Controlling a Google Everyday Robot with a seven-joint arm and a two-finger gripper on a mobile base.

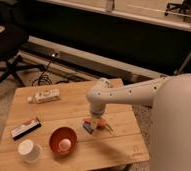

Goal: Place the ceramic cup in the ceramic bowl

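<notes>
Reach comes first: the gripper hangs low over the wooden table, right of the bowl; clenched or released, I cannot tell. It should cross to the cup, just left of the bowl. Cup: pale, smooth cylinder. Bowl: round, red-orange, holding a pale ball.

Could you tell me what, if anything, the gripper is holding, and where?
That cannot be told: the gripper sits low, right of the ceramic bowl, apart from the ceramic cup.

The arm stretches toward the ceramic bowl, its wrist bent downward — the pincer hangs low, just beside that bowl.
</notes>
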